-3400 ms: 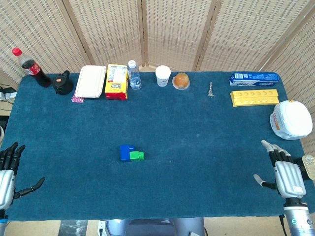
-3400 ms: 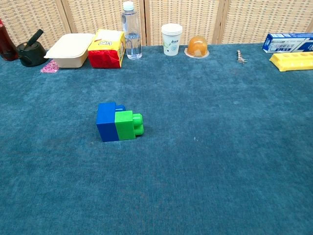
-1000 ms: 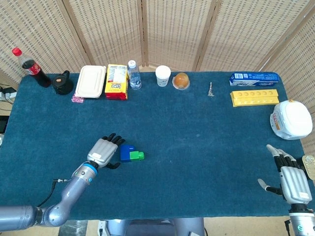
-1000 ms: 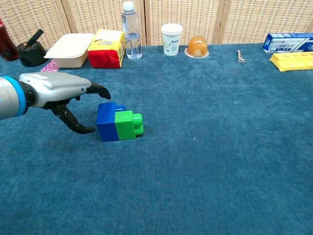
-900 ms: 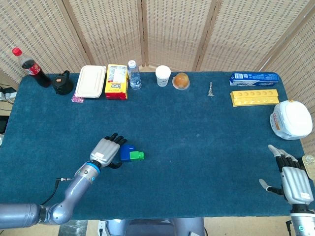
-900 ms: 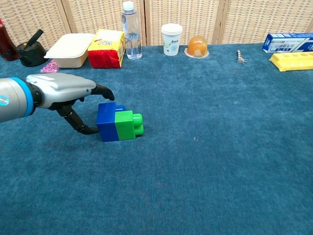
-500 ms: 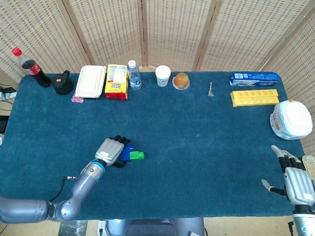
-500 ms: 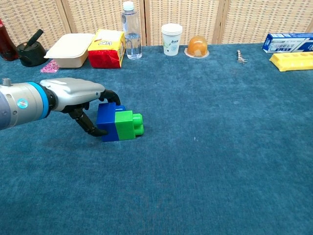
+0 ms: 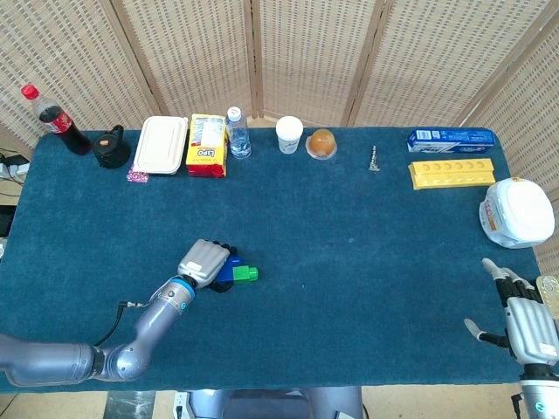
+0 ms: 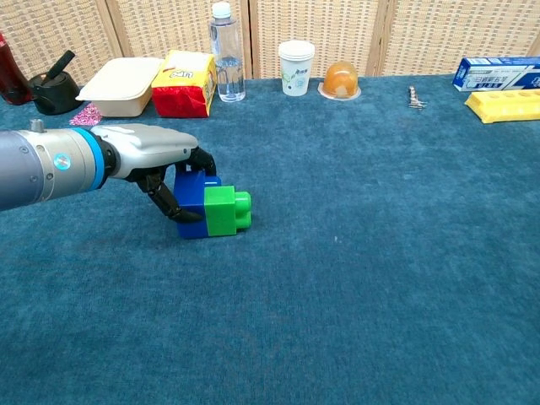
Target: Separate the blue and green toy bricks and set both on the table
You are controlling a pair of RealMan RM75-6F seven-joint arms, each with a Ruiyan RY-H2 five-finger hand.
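The small blue plastic toy brick (image 10: 192,211) sits on the teal cloth-covered table (image 10: 380,253), left of the middle and nearer the front edge, with the smaller green plastic toy brick (image 10: 226,211) still plugged onto its right side; the two are joined, both resting on the cloth. The left hand (image 10: 156,156), silver-backed with black fingers, lies over the blue brick from the left; its dark fingers (image 10: 169,205) wrap the brick's left and front faces and the top, so it holds the blue brick; the green one sticks out free to the right, untouched. From the head view the same hand (image 9: 203,261) covers most of the blue brick (image 9: 229,272), and only the green brick (image 9: 246,275) shows plainly; the grey arm runs back toward the near left corner.

The right hand (image 9: 524,321) rests well apart at the near right corner, fingers spread and holding nothing.

Along the far edge stand a cola bottle with a red cap (image 9: 52,119), a black pot-like object (image 9: 111,147), a cream lidded lunch box (image 9: 162,145), a yellow and red snack packet (image 9: 206,145), a clear water bottle (image 9: 237,133), a white paper cup (image 9: 289,134) and an orange ball in a clear dish (image 9: 321,143); further right lie a small metal piece (image 9: 374,160), a blue carton (image 9: 450,138), a yellow tray (image 9: 452,172) just in front of it, and a white bag (image 9: 517,212) at the right edge.
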